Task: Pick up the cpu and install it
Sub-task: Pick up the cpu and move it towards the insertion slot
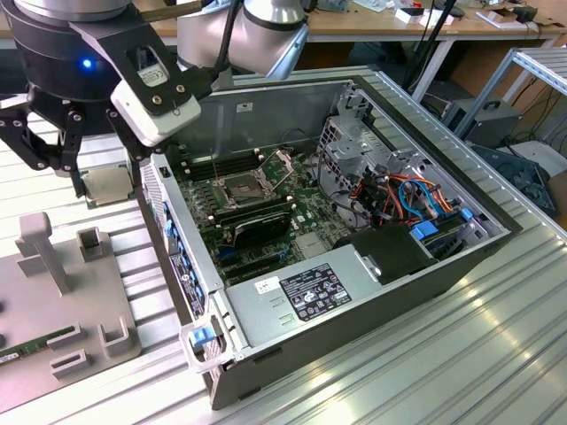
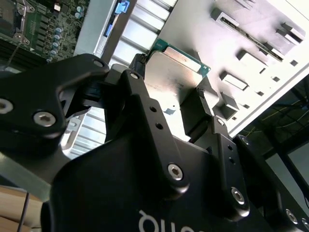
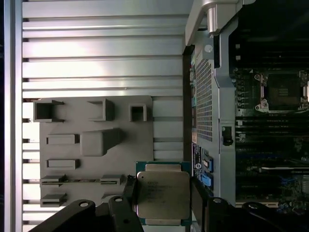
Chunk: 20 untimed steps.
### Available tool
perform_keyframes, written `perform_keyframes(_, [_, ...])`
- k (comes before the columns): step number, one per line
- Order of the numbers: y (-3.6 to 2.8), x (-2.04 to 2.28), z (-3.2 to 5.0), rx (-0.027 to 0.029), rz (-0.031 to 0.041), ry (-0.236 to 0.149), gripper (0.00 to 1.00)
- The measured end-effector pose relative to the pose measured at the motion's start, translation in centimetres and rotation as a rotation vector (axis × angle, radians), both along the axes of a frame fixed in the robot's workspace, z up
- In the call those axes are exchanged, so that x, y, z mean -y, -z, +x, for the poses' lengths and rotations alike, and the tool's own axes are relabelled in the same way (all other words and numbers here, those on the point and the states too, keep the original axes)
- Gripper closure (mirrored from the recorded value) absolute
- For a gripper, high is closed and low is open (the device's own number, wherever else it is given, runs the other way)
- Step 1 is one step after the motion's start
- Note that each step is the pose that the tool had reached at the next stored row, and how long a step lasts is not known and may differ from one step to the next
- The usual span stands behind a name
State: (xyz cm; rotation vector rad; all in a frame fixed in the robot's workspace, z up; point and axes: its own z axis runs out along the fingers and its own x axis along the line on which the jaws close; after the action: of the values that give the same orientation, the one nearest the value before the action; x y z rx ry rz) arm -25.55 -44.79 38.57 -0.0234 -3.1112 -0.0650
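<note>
Above the ribbed aluminium table (image 3: 96,53), over the edge of the matte grey fixture plate (image 3: 72,121) that faces the case, the cpu (image 3: 162,195) is clamped between the black fingers of the gripper (image 2: 171,79). Its dull silver square lid is rimmed by green board. The perforated steel wall of the open computer case (image 1: 354,332) is set between it and the dark, metal-framed socket (image 3: 282,92).

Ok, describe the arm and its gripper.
The arm is silver-grey tubing ending in a black wrist with a small blue light. The gripper is matte black: bolted linkage bars, silver screw heads, white lettering on its body, black jaws.
</note>
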Motion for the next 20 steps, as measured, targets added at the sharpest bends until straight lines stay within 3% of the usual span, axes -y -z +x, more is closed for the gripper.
perform_keyframes(13, [0.00,0.00,3.12,0.0000,0.0000,0.000,0.46])
perform_keyframes(20, [0.00,0.00,4.04,0.0000,0.0001,0.000,0.46])
